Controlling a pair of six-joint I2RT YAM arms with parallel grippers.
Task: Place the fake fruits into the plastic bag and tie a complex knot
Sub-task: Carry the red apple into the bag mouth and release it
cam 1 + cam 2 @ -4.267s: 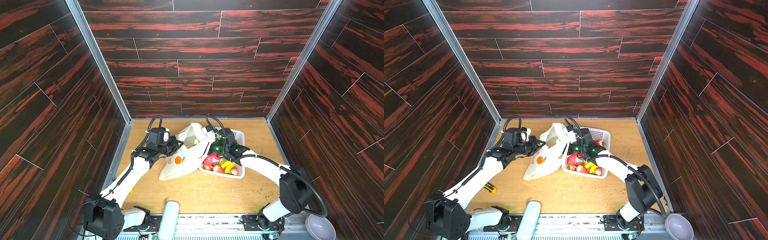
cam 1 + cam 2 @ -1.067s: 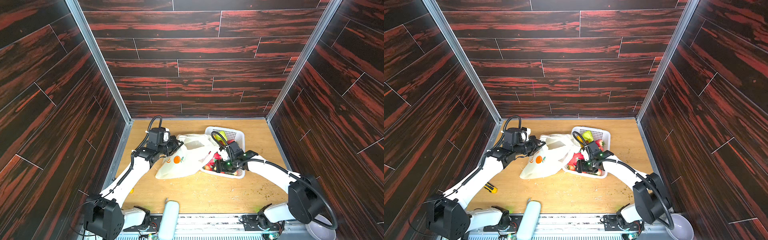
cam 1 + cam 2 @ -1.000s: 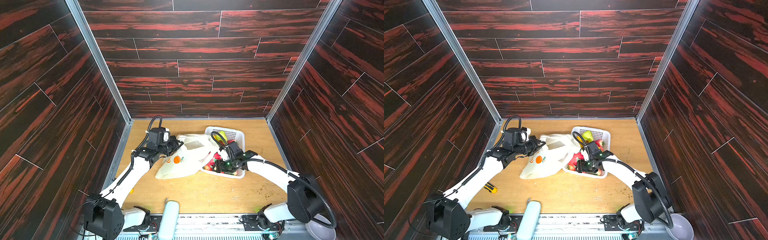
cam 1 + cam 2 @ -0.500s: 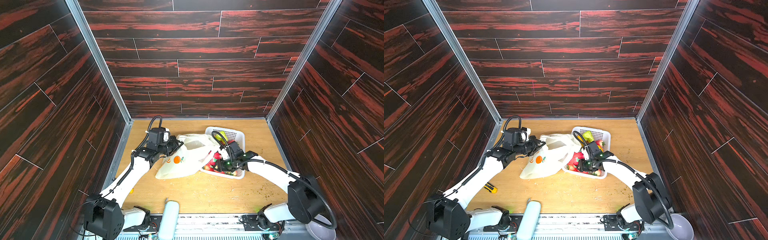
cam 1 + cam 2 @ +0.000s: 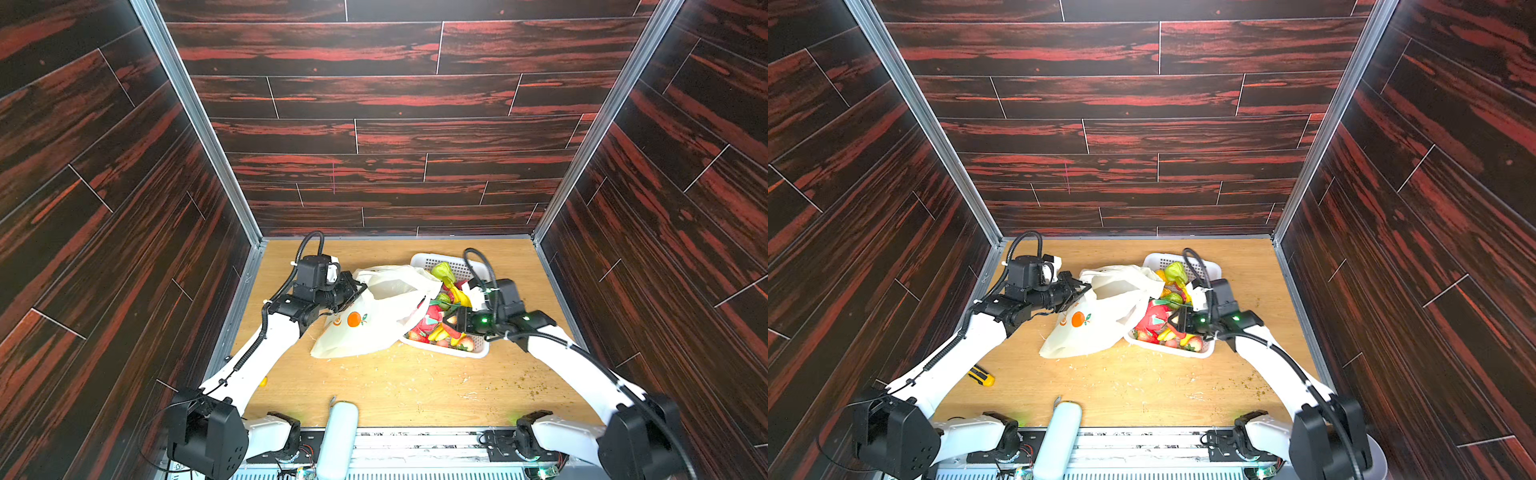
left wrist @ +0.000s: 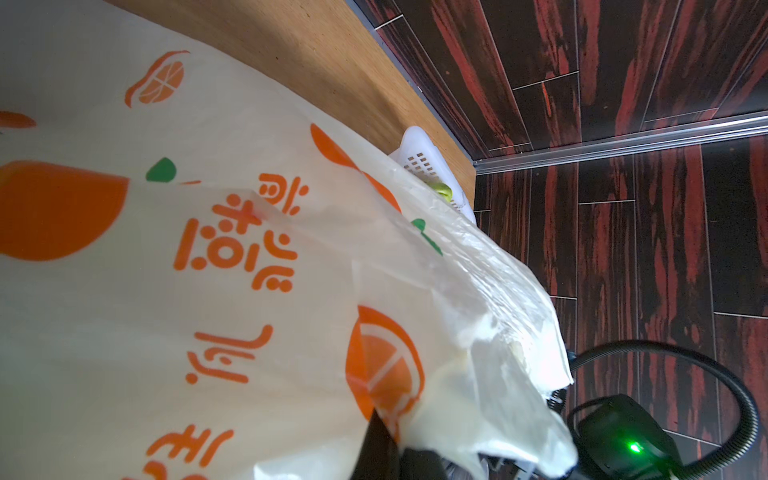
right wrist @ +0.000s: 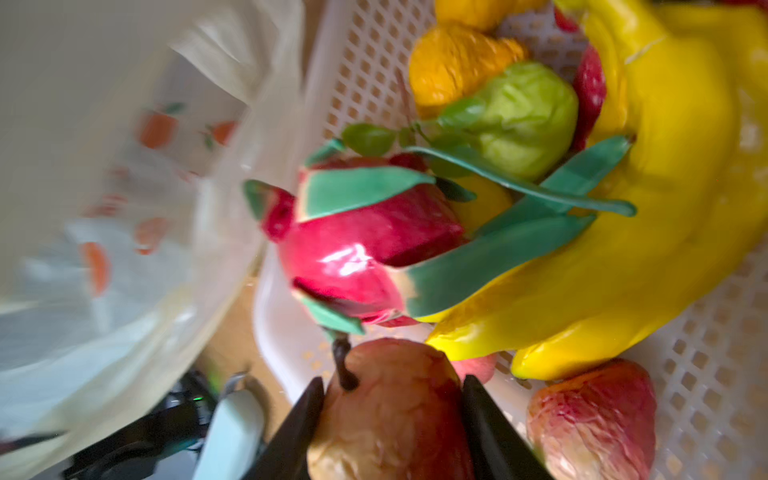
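Over the basket (image 5: 473, 353), right gripper (image 7: 392, 381) clamps an apple (image 7: 395, 419); left gripper (image 5: 358, 289) pinches the plastic bag (image 5: 374, 320); fake fruits (image 5: 434, 322) mostly unbagged, knot untied.

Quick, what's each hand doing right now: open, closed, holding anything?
Left hand: closed, pinching the plastic bag at its rim.
Right hand: closed around a wrinkled reddish apple in the white basket.

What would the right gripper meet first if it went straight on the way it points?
Past the apple between its jaws, the right gripper would probably meet the dragon fruit first.
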